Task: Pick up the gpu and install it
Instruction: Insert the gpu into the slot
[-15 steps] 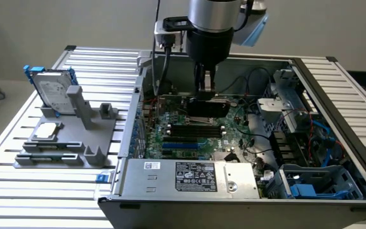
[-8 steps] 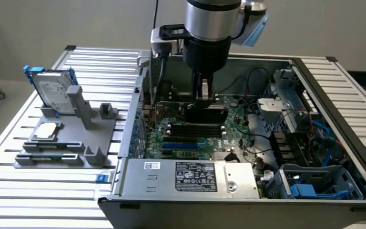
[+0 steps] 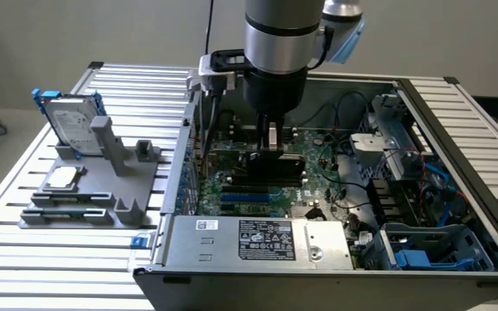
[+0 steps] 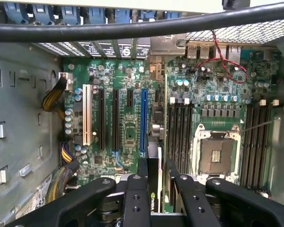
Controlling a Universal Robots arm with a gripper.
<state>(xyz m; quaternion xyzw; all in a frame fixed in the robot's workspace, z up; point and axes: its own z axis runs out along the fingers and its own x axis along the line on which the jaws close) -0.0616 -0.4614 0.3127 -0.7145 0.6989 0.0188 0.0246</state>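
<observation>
The jaws are partly closed and clamp the gpu [image 3: 275, 170] by its upper edge. The card hangs upright, on edge, inside the open case [image 3: 318, 288], over the motherboard [image 4: 217, 99]. Its lower edge stands near the expansion slots [image 4: 116, 120]; contact cannot be told. The case sits toward the desk [image 3: 24, 259] edge on the exterior view's right. 1 hard drive [image 3: 67, 123] stands on a grey fixture [image 3: 93, 191] near the opposite edge.

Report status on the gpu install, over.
Gripper shut on gpu. Gpu held upright over motherboard inside open case. Nothing seen blocking expansion slots.
</observation>
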